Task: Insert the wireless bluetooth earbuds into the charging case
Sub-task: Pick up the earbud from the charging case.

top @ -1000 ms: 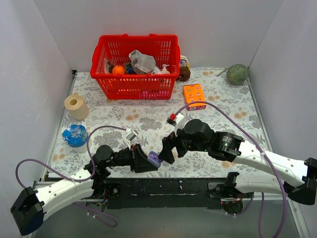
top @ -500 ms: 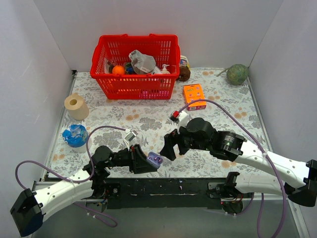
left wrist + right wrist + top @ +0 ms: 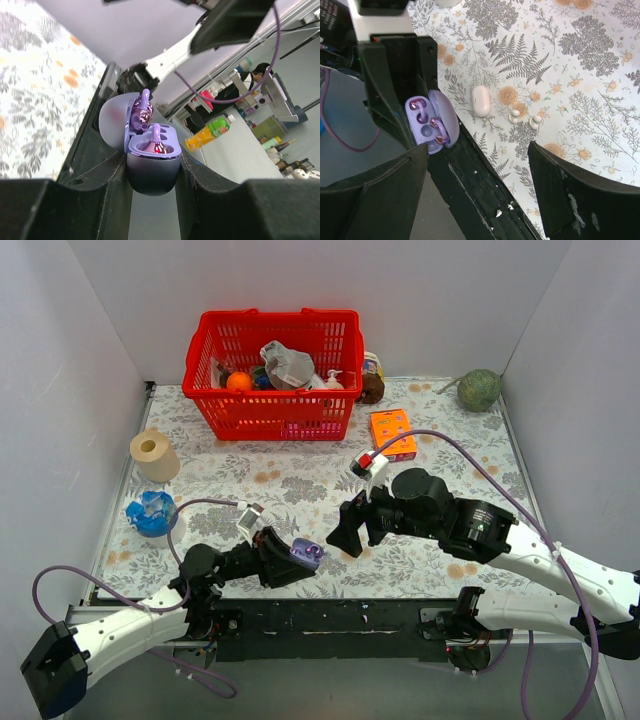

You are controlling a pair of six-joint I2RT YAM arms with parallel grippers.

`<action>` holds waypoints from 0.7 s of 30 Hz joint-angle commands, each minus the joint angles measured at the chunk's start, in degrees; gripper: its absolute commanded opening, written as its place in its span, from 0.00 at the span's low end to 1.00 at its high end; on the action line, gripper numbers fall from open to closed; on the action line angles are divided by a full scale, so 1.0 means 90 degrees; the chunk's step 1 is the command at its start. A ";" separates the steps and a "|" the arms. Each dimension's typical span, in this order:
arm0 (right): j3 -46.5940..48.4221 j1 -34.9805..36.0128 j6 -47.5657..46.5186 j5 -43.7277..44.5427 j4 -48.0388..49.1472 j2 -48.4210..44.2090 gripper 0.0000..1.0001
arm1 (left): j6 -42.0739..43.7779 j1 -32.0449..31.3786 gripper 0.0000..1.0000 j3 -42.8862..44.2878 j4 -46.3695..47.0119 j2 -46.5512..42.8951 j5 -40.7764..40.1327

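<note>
Robot arms [image 3: 540,558]: two are showing.
Charging case [image 3: 152,176]: one is showing, lavender.
Purple earbuds [image 3: 154,146]: two are showing.
White oval lump [image 3: 481,100]: one is lying on the cloth.
Small white buds [image 3: 514,116]: two are lying there.
Red basket [image 3: 270,416]: one is standing; the things in it are overlapping too much to count.
Paper roll [image 3: 153,453]: one is showing.
Orange box [image 3: 392,433]: one is showing.
Green ball [image 3: 479,390]: one is showing.
Blue wad [image 3: 152,512]: one is showing.
</note>
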 commanded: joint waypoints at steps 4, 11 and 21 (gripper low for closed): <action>-0.0086 -0.0002 0.0026 -0.0066 0.0211 -0.0176 0.87 | 0.0939 -0.0025 0.00 -0.0280 0.1265 -0.0070 -0.0663; 0.0421 0.0134 -0.0499 -0.0242 -0.0033 0.0058 0.77 | 0.0862 -0.0025 0.00 -0.0261 0.1783 0.0642 -0.0546; 0.1652 0.0506 -0.1887 0.0226 -0.1205 0.0946 0.57 | 0.0500 -0.0035 0.00 -0.0144 0.1365 0.0780 -0.0380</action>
